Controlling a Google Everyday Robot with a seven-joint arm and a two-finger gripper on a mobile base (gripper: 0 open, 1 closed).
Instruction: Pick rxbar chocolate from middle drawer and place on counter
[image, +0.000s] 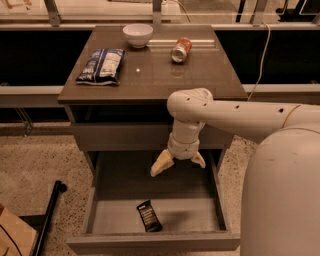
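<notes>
The end effector (180, 162) hangs over the back half of the pulled-out drawer (192, 212), its two pale fingers (162, 164) spread apart and holding nothing. The chocolate bar (149, 216) lies flat on the drawer floor near the front wall, left of centre, well apart from the fingers. On the desk (155, 80) above sit a blue-and-white snack bag (101, 65) at the left, a white bowl (137, 35) at the back, and an orange can (181, 49) lying on its side.
</notes>
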